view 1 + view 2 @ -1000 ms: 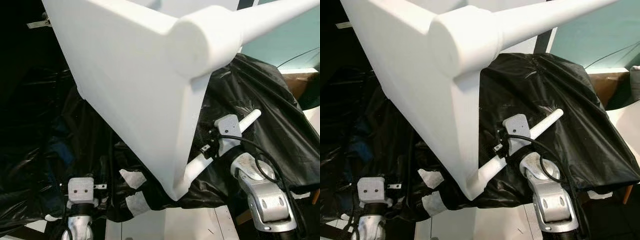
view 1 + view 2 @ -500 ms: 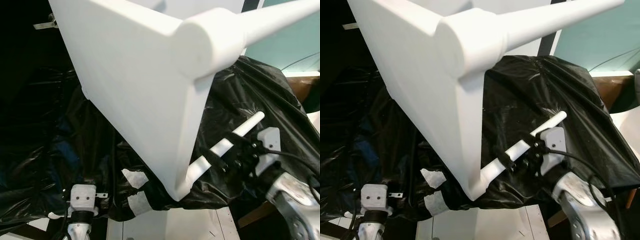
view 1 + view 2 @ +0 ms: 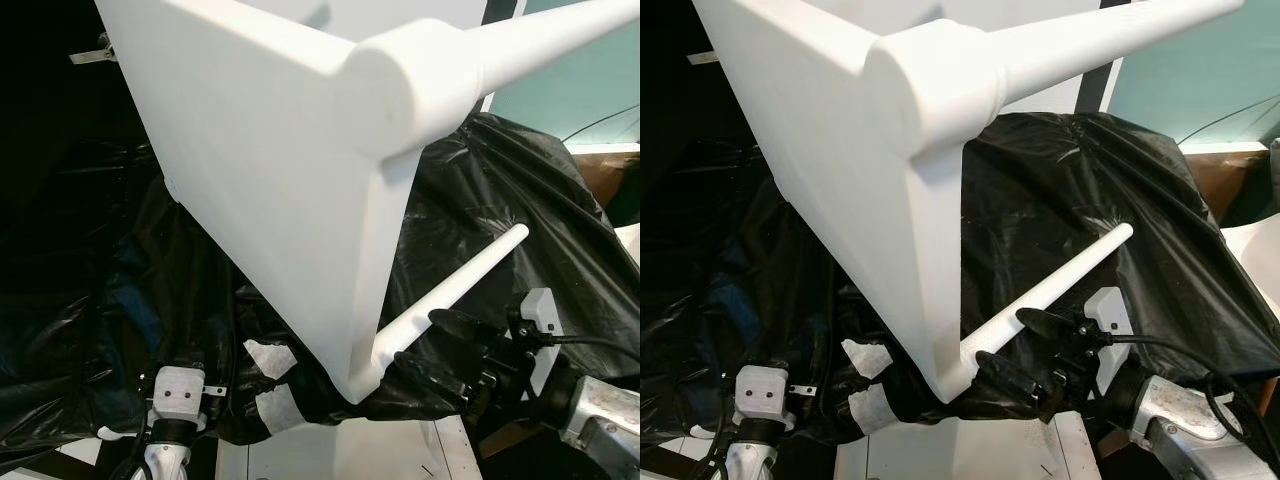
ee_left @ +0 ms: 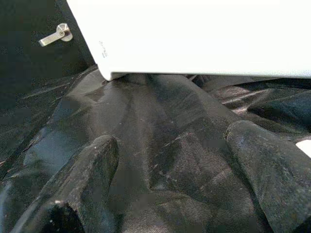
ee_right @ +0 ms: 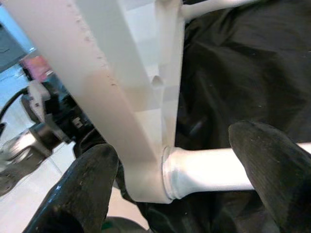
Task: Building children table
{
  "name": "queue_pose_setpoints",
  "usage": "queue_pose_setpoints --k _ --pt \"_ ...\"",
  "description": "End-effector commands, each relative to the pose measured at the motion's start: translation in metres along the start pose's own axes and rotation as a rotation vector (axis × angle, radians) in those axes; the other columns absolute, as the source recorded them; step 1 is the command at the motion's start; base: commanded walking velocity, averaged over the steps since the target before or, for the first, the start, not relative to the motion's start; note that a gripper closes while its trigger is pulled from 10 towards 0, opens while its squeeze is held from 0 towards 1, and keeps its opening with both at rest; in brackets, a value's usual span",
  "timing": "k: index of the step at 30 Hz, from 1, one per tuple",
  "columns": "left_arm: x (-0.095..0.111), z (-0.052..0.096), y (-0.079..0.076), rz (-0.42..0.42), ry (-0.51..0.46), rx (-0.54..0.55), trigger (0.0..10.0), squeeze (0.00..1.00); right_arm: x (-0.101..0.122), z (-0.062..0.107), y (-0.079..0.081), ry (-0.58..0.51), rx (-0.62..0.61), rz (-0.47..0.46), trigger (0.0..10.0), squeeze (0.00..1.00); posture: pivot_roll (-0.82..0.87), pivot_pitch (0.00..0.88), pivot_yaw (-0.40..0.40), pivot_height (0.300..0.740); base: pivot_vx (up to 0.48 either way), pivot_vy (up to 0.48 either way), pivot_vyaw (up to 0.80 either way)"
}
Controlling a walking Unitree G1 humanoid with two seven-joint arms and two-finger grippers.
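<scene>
From the head views, the tabletop (image 3: 270, 170) stands tilted on its edge over black sheeting (image 3: 1120, 200), one leg (image 3: 455, 290) at its low corner and another leg (image 3: 540, 40) up top. The right gripper (image 3: 1025, 350), fingers spread and empty, sits at the low leg's base: seemingly leg fitting, with a fresh grasp due next. In the left wrist view, the left gripper (image 4: 170, 179) is open above sheeting, below the tabletop's edge. In the right wrist view, the fingers (image 5: 92, 179) straddle the leg's socket without touching.

You get bright overhead light: the white tabletop (image 3: 270, 170) is nearly blown out, its edges losing detail. The black plastic sheet (image 3: 1120, 200) shows scattered glints, with deep shadow at left. Wrist-view fingers (image 5: 265, 165) are blurred; no motion smear.
</scene>
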State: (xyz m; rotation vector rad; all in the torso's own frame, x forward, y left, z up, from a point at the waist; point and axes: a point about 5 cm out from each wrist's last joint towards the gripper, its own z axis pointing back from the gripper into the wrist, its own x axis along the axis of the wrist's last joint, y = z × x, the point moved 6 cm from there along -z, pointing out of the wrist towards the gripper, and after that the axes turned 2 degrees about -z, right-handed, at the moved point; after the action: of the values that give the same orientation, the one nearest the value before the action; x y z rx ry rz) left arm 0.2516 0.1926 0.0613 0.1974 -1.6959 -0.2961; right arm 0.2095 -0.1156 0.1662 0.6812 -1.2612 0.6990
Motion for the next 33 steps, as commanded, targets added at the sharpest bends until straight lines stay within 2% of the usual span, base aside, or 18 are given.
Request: queue_pose_setpoints --k 1,3,6,8,9,11,12,13,14,16,19,26,33 --pt "-0.005 0.002 -0.001 -0.007 0.016 0.000 10.0 0.00 0.001 0.000 0.002 -0.001 0.024 -0.005 10.0 0.00 0.06 0.000 0.005 0.740 0.000 0.000 0.00" --pt "-0.005 0.003 -0.001 -0.006 0.017 0.008 10.0 0.00 -0.006 -0.012 0.000 0.032 0.091 0.000 10.0 0.00 0.07 0.000 -0.003 0.740 0.000 0.000 0.00" --pt "-0.005 0.003 -0.001 -0.005 0.016 0.012 10.0 0.00 -0.010 -0.019 -0.002 0.046 0.115 0.002 10.0 0.00 0.09 0.000 -0.009 0.740 0.000 0.000 0.00" --pt "-0.006 0.004 -0.001 -0.002 0.015 0.028 10.0 0.00 -0.014 -0.032 -0.007 0.054 0.148 0.005 9.8 0.00 0.11 0.000 -0.023 0.740 0.000 0.000 0.00" --pt "-0.008 0.005 -0.001 -0.001 0.019 0.034 10.0 0.00 -0.016 -0.037 -0.008 0.058 0.162 0.006 5.4 0.00 0.11 0.000 -0.026 0.740 0.000 0.000 0.00" --pt "-0.009 0.007 -0.001 0.000 0.022 0.038 10.0 0.00 -0.018 -0.040 -0.008 0.063 0.170 0.008 5.4 0.00 0.12 0.000 -0.028 0.740 0.000 0.000 0.00" --pt "-0.010 0.007 -0.001 0.000 0.024 0.041 10.0 0.00 -0.020 -0.043 -0.009 0.066 0.178 0.002 0.8 0.00 0.12 0.000 -0.031 0.740 0.000 0.000 0.00" --pt "-0.010 0.007 -0.001 0.000 0.024 0.041 10.0 0.00 -0.020 -0.043 -0.009 0.066 0.178 0.002 0.8 0.00 0.12 0.000 -0.031 0.740 0.000 0.000 0.00" --pt "-0.010 0.007 -0.001 0.001 0.026 0.045 10.0 0.00 -0.022 -0.046 -0.009 0.069 0.188 -0.004 0.0 0.00 0.12 0.000 -0.034 0.740 0.000 0.000 0.00" --pt "-0.010 0.007 -0.002 0.002 0.026 0.052 10.0 0.00 -0.026 -0.053 -0.009 0.072 0.210 -0.014 0.0 0.00 0.13 0.000 -0.038 0.740 0.000 0.000 0.00" --pt "-0.010 0.007 -0.002 0.002 0.026 0.052 10.0 0.00 -0.026 -0.053 -0.009 0.072 0.210 -0.014 0.0 0.00 0.13 0.000 -0.038 0.740 0.000 0.000 0.00" --pt "-0.010 0.006 -0.004 0.008 0.020 0.056 10.0 0.00 -0.028 -0.084 -0.014 0.048 0.239 -0.009 0.0 0.00 0.13 0.000 -0.043 0.740 0.000 0.000 0.00" --pt "-0.009 0.004 -0.005 0.012 0.013 0.058 10.0 0.00 -0.031 -0.105 -0.019 0.038 0.234 -0.012 0.0 0.00 0.13 0.000 -0.044 0.740 0.000 0.000 0.00"
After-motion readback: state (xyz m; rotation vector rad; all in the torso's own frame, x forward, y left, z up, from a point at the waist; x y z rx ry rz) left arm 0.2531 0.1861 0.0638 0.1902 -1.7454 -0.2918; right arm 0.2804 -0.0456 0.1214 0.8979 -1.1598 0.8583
